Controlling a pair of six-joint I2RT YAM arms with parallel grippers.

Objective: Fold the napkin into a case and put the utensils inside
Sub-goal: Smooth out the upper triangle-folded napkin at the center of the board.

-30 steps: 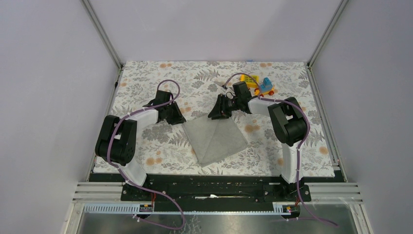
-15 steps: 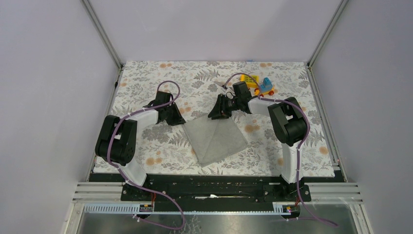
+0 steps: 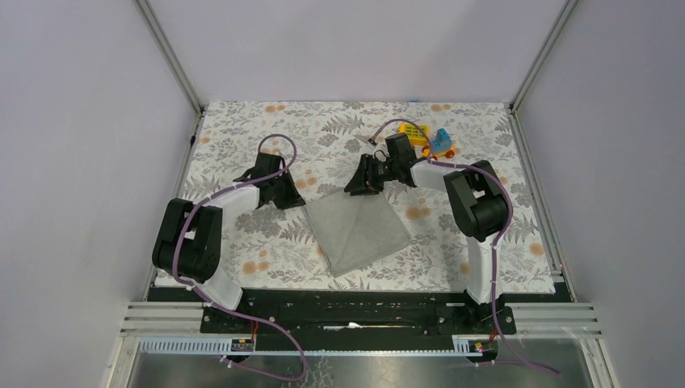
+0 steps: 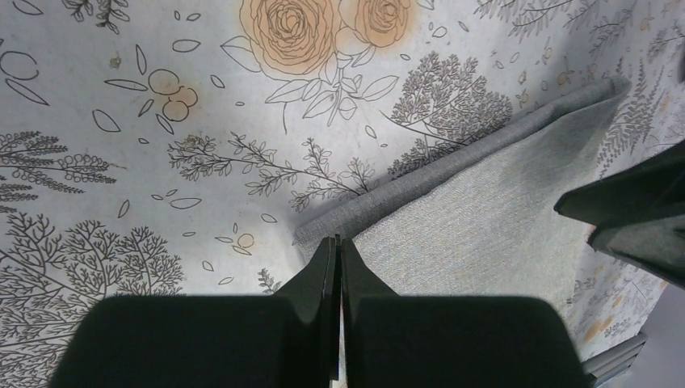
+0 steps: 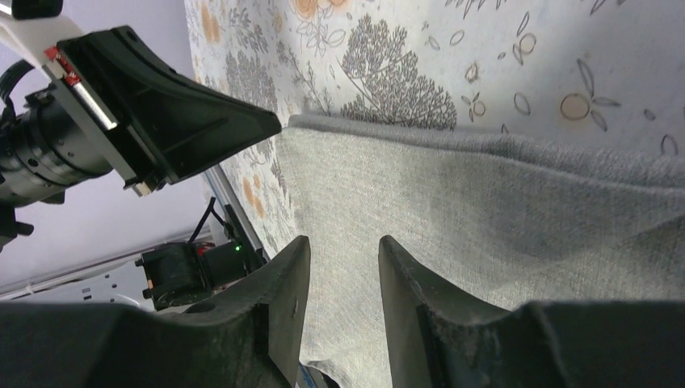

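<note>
The grey napkin (image 3: 357, 229) lies flat on the floral tablecloth as a diamond, with a fold line down its middle. My left gripper (image 3: 292, 196) is shut, its tips (image 4: 337, 240) at the napkin's left corner (image 4: 485, 202), where a folded edge runs. I cannot tell whether any cloth is pinched. My right gripper (image 3: 359, 186) is open and empty, low over the napkin's far corner (image 5: 485, 210), its fingers (image 5: 279, 279) apart above the cloth. The left gripper's dark finger (image 5: 178, 121) shows in the right wrist view. The utensils are mostly out of view, with a grey end showing just behind the right gripper.
Colourful toy blocks (image 3: 429, 140) sit at the back right, behind the right arm. The floral tablecloth (image 3: 242, 129) covers the table. Metal frame posts stand at the back corners, and a black rail (image 3: 355, 311) runs along the near edge.
The left arm's elbow has swung a little to the left and its gripper has shifted slightly. The right gripper has moved slightly toward the back. The napkin has not moved.
</note>
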